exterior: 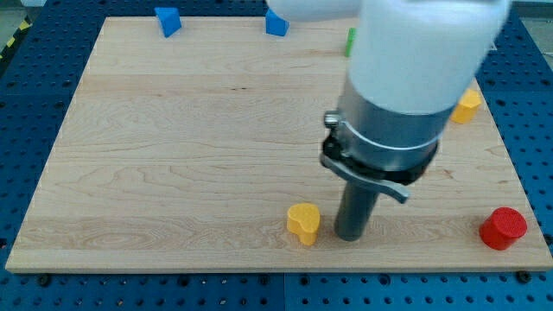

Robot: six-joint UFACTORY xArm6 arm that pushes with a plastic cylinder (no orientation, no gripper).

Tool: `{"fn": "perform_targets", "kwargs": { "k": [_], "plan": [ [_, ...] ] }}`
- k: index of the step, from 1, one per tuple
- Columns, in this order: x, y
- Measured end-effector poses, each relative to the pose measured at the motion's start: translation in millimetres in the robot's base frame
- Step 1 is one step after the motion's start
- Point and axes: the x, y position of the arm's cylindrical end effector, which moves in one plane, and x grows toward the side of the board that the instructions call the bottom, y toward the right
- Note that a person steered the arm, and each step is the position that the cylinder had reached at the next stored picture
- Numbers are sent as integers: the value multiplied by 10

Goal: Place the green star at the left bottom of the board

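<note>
Only a small sliver of a green block (351, 41) shows near the view's top, beside the arm's white body, which hides the rest; its shape cannot be made out. My tip (350, 237) rests on the wooden board (173, 155) near the view's bottom, just right of a yellow heart-shaped block (303, 223). The tip is far below the green block.
Two blue blocks (168, 21) (276, 23) sit along the board's top edge. A second yellow block (467, 106) lies at the right, partly hidden by the arm. A red cylinder (503, 228) sits at the bottom right corner. The arm's white and grey body (406, 78) covers the upper right.
</note>
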Motion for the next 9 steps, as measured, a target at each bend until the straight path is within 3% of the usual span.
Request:
{"fn": "perform_targets", "kwargs": {
  "k": [3,4,6,7,9],
  "plan": [
    [-78,-358],
    [-554,-178],
    [-2031,-87],
    [-2509,-85],
    [-2548,-85]
  ]
}}
